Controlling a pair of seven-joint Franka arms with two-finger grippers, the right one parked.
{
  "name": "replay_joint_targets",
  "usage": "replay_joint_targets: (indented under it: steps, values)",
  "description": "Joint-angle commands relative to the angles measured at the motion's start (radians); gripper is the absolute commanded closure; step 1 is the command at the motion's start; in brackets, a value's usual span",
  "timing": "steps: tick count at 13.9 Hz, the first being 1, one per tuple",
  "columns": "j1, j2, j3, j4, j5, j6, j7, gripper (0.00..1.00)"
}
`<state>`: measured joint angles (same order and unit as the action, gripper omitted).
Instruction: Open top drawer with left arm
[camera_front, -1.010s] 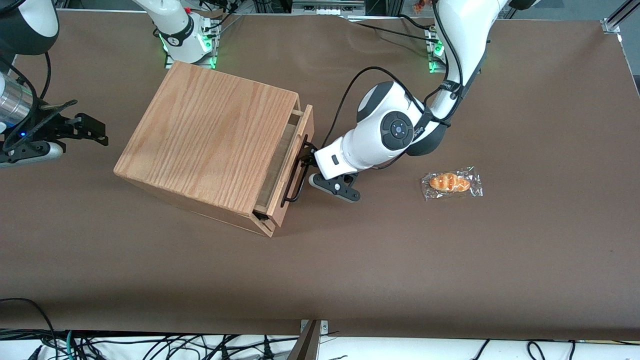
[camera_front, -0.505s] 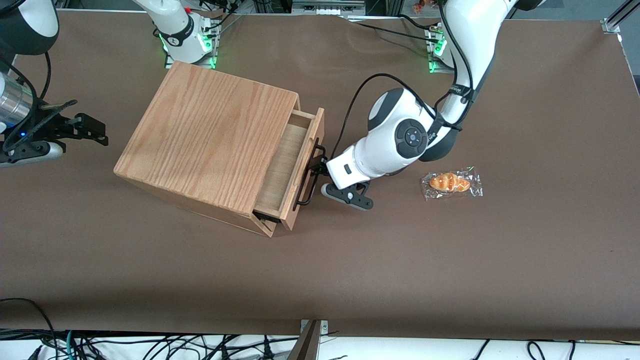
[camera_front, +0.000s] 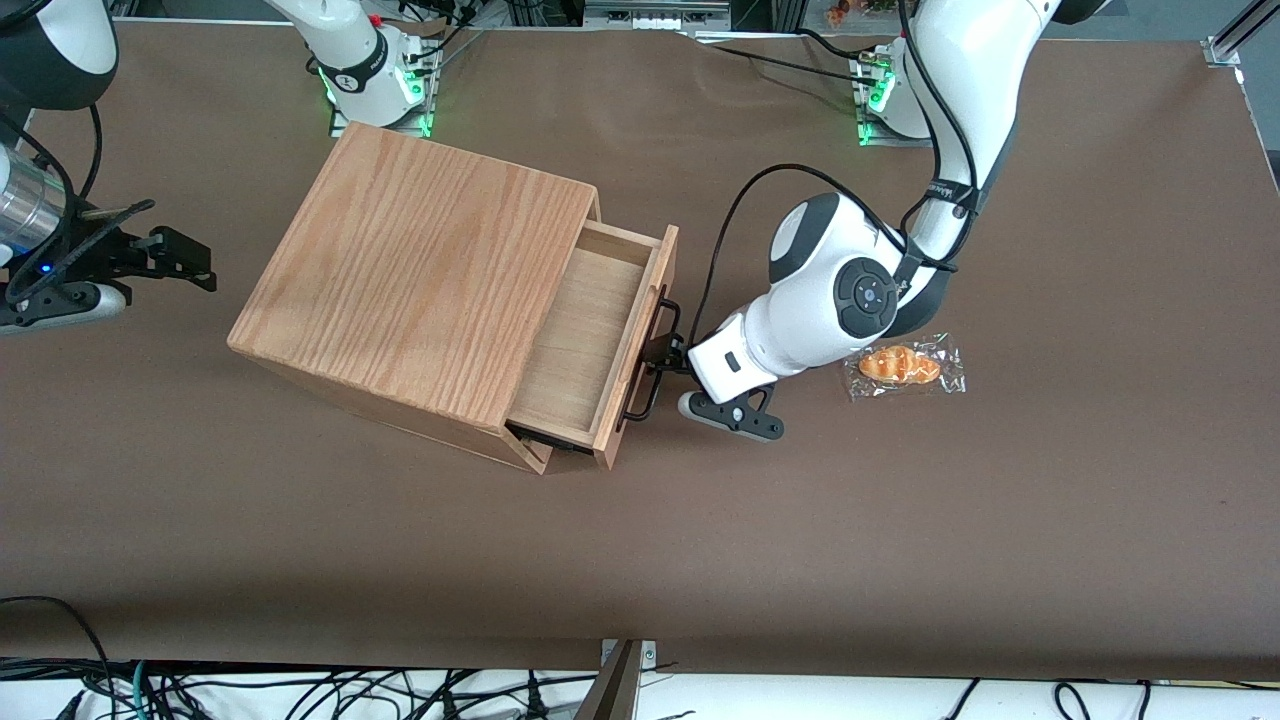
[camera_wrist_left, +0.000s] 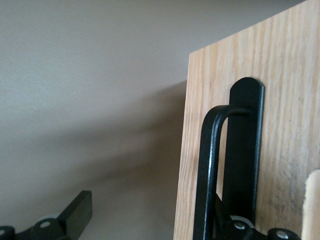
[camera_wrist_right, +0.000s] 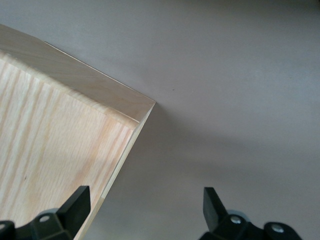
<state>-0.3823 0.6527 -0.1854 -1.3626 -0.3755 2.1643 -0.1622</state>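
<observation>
Pulling step in hand, well along by the look of it. Shallow pale-wood top drawer (camera_front: 585, 335) with long thin black metal bar handle (camera_front: 652, 362) sticking out of the oak-grain wooden box (camera_front: 415, 285), bare drawer floor showing, nothing lying in it. Box sitting on the brown-covered desk (camera_front: 700, 540), toward the parked arm's end, drawer front facing the working arm's end.

Bulky white-shelled left arm (camera_front: 835, 300) reaching low from its base, wrist level with the handle, likely so the pull runs straight along the drawer's slide. Small black two-finger hand (camera_front: 668, 352) sitting right at the bar, about mid-length, probably to keep the drawer from twisting. In the wrist view, one finger (camera_wrist_left: 240, 227) lying against the drawer front inside the bar (camera_wrist_left: 207, 165), the second finger (camera_wrist_left: 75, 215) well apart out over the desk: hand standing wide, not pinching, hooking the bar with one finger rather than clamping it.

Clear-wrapped orange-brown bread roll (camera_front: 903, 365) lying on the desk just beside the arm's elbow, nearer the working arm's end, not touching.

Judging: drawer seeming partly out, possibly more travel left. Risk: hooked finger slipping off the bar if the pull drifts sideways; elbow brushing the roll.
</observation>
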Motion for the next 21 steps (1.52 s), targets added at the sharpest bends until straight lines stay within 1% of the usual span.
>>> replay_joint_targets:
  steps: [1,9,14,17,21]
  values:
    - [0.022,0.008,0.0,0.025,0.023,-0.009,0.012,0.0]
    - [0.045,0.008,0.0,0.025,0.023,-0.012,0.012,0.0]
    - [0.045,-0.007,-0.006,0.027,0.007,-0.015,0.001,0.0]
    - [0.048,-0.025,-0.009,0.03,0.003,-0.058,0.0,0.0]
    - [0.08,-0.053,-0.016,0.03,0.003,-0.112,0.0,0.0]
